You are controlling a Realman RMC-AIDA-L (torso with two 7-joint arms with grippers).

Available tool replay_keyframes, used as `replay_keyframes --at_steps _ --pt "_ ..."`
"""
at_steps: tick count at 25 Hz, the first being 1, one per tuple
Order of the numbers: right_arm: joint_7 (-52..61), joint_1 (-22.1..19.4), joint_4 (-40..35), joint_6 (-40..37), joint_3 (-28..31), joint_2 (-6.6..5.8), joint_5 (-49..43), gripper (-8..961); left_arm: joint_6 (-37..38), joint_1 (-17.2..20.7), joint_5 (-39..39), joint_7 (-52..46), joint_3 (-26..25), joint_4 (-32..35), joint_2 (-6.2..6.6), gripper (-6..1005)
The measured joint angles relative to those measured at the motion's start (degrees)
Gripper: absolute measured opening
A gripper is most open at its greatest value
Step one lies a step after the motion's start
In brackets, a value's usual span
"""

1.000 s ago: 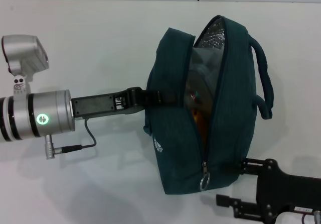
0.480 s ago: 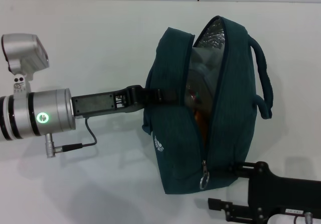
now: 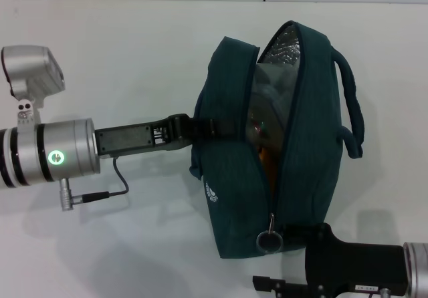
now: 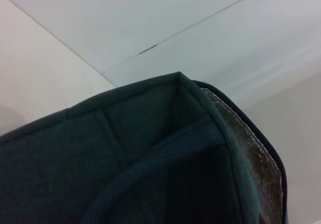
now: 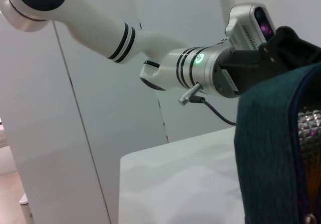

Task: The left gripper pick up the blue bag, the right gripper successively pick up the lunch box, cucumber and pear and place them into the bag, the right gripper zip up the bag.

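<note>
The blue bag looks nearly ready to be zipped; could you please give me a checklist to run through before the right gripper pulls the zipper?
1. The left gripper holds the blue bag by a handle, lifted: ok.
2. The right gripper is at the ring pull: ok, it sits right beside it at the bag's near end.
3. Ring actually gripped: not yet, the fingers are open and the ring hangs free.
4. Zipper track free: ok where visible; the opening gapes and shows the foil lining.
5. Contents below the opening: cannot tell fully; something orange and a clear lid show inside.
6. The far handle hangs clear of the opening: ok.
</note>
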Motion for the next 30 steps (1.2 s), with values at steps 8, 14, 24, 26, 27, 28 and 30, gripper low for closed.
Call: replay_keyframes --at_steps 8,14,24,26,27,28,30 --pt "0.2 -0.5 0.5 0.2 0.5 -0.22 1.1 607 0.5 0.5 0.0 0.0 0.0 0.0 0.09 35" --pt "-0.1 -1.0 1.2 0.3 1.5 -0.39 2.0 606 0.6 0.5 0.0 0.0 0.0 0.0 0.09 34" --pt "-0.2 -1.4 1.4 0.3 2.5 -0.44 2.6 593 0.6 0.5 0.0 0.0 0.0 0.0 0.09 35" --pt "-0.2 -1.4 1.4 0.2 2.6 -0.44 2.6 587 0.6 0.5 0.0 0.0 0.0 0.0 0.09 35" --pt "-0.2 -1.4 1.4 0.2 2.6 -0.44 2.6 584 0.6 0.5 0.0 0.0 0.0 0.0 0.08 36" --pt "-0.2 -1.4 1.4 0.1 2.6 -0.44 2.8 546 0.6 0.5 0.0 0.0 0.0 0.0 0.08 36" --pt "-0.2 -1.5 1.4 0.0 2.7 -0.43 3.2 470 0.6 0.5 0.0 0.0 0.0 0.0 0.08 37"
